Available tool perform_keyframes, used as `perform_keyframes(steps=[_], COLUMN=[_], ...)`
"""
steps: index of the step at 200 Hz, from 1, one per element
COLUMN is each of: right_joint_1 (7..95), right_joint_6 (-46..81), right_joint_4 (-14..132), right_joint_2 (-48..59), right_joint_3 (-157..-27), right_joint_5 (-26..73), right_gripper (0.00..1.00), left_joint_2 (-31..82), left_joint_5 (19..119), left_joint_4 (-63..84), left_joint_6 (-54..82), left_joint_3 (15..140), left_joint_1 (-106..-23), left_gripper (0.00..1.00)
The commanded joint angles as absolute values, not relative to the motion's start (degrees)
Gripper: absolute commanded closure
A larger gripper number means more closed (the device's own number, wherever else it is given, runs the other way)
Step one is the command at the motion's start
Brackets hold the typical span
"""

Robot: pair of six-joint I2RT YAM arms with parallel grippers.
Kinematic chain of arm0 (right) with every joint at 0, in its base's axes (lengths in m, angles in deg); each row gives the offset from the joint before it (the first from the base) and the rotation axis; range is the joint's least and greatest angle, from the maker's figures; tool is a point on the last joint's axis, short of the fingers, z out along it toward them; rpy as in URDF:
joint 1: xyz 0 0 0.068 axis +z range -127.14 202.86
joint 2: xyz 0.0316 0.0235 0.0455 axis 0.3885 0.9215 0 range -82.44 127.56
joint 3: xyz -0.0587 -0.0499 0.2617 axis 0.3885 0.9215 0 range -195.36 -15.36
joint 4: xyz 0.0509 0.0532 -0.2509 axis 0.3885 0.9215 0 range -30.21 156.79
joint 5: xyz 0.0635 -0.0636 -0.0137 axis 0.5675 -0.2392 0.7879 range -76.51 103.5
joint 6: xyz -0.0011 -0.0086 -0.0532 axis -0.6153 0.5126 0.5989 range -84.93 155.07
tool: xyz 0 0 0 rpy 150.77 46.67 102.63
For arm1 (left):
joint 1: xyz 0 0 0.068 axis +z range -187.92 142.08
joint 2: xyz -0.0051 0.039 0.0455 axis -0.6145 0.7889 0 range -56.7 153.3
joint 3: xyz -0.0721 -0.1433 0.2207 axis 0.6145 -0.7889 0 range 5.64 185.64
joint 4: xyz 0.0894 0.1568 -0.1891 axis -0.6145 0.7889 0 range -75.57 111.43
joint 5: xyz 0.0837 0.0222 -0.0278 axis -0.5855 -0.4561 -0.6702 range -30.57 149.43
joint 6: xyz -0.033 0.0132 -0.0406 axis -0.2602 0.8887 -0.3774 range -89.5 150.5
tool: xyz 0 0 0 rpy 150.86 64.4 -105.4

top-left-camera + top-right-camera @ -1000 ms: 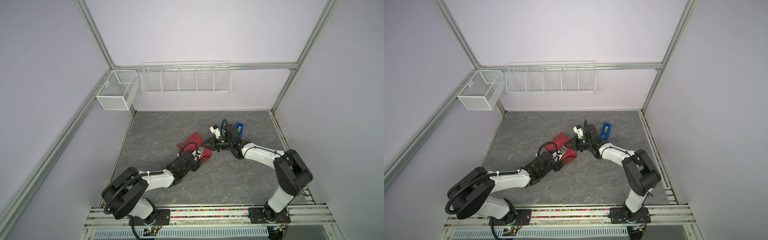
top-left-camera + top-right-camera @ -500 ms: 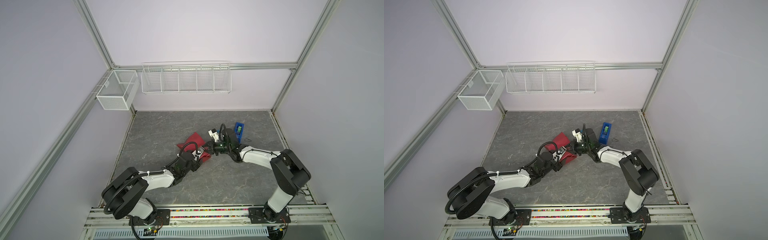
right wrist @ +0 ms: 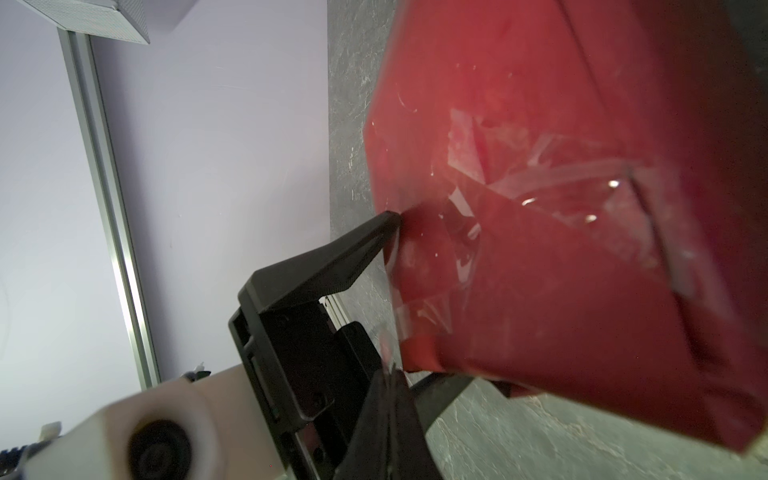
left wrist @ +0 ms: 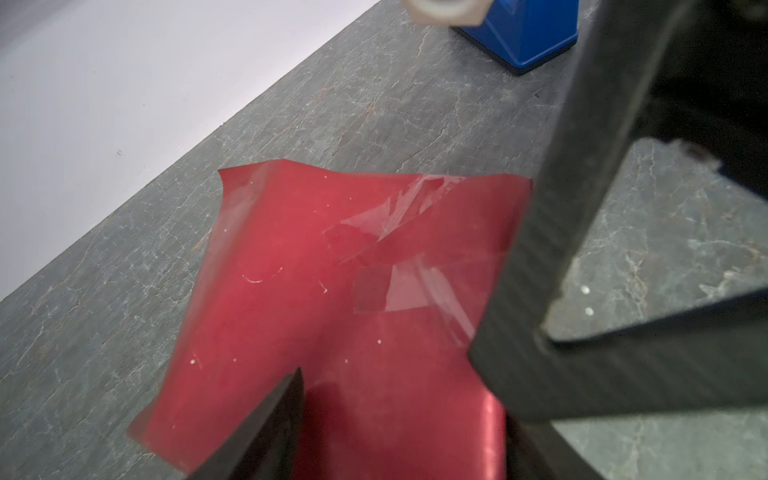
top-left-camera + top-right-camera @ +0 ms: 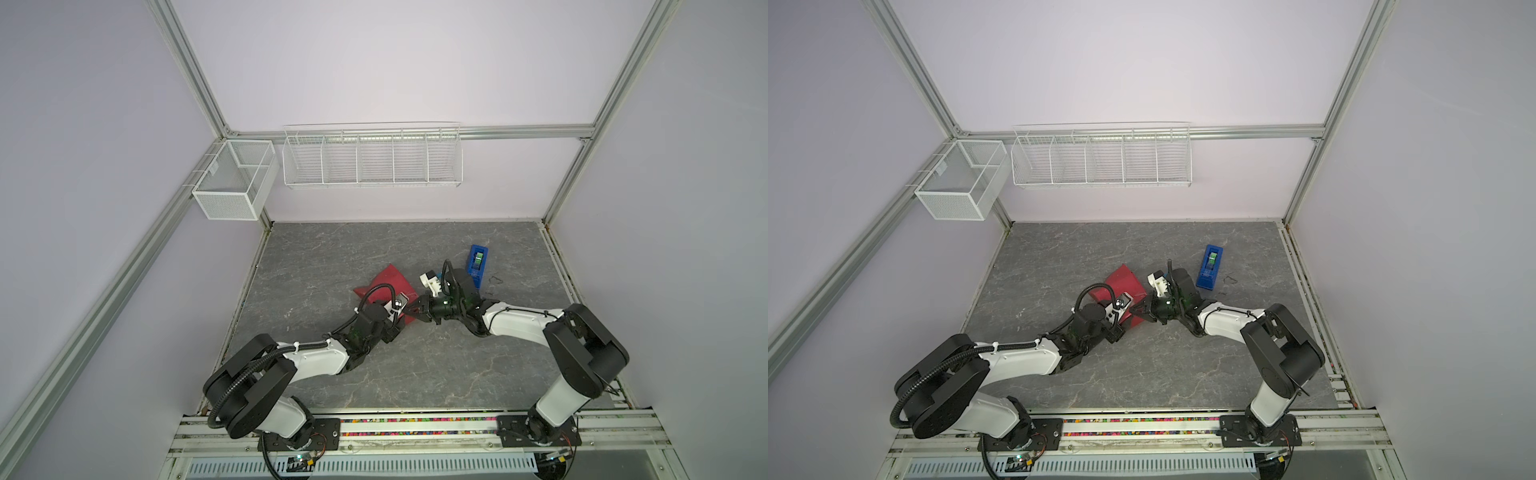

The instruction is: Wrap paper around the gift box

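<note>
Over the last second the right hand (image 5: pixel 410 310) has swung away from the blue tape dispenser (image 5: pixel 477 262) and come down toward the parcel. Its jaws are pinched together, and in both top views its tips now meet the near side of the red paper (image 5: pixel 390 282). The left hand (image 3: pixel 436 299) has not moved. Its jaws stand wide and clamp the parcel from two sides, and the right wrist view shows one fingertip (image 3: pixel 390 218) pressed into the paper.

The gift box itself is out of sight. It sits inside the paper near the middle of the bench (image 5: pixel 332 257), between the two hands, and no dark cardboard shows anywhere. Clear tape strips (image 4: pixel 399 286) already cross the folded seams, so the wrap looks well along.

The right hand's arrival reads as a pressing or smoothing move on a flap while the left hand steadies the parcel. It may also be bringing a fresh piece of tape, but the tips are too small and blurred to tell. On the far side the paper flares out flat on the bench, unfolded, so that end probably needs closing next.
</note>
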State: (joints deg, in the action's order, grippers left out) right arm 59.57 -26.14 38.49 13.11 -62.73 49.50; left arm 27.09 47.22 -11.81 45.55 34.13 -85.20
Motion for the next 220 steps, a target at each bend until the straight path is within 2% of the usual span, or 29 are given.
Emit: perform_keyframes(steps=[1,93,163,220], right_joint_1=[60.0,61.0,62.3,61.8], right_joint_6=[-29.0,-33.2,-35.9,-31.7], right_joint_4=[37.9,36.2,31.5,38.4], right_joint_2=[10.8,8.0,11.1,9.4], right_joint_3=[-61.9,-59.5,-56.4,-56.4], right_joint_5=[49.0,46.7,45.4,43.3], right_gripper=[0.93,0.93,0.94,0.94], left_joint_2=[26.9,27.0,26.8,26.9], left_joint_5=[46.0,46.2,46.1,46.1], left_joint_4=[-11.1,-10.9,-10.8,-10.8], left_joint_6=[44.3,44.3,44.2,44.1], left_joint_3=[33.9,33.9,33.9,33.9], left_joint_1=[-85.2,-85.1,-85.2,-85.1], left_gripper=[0.29,0.30,0.30,0.30])
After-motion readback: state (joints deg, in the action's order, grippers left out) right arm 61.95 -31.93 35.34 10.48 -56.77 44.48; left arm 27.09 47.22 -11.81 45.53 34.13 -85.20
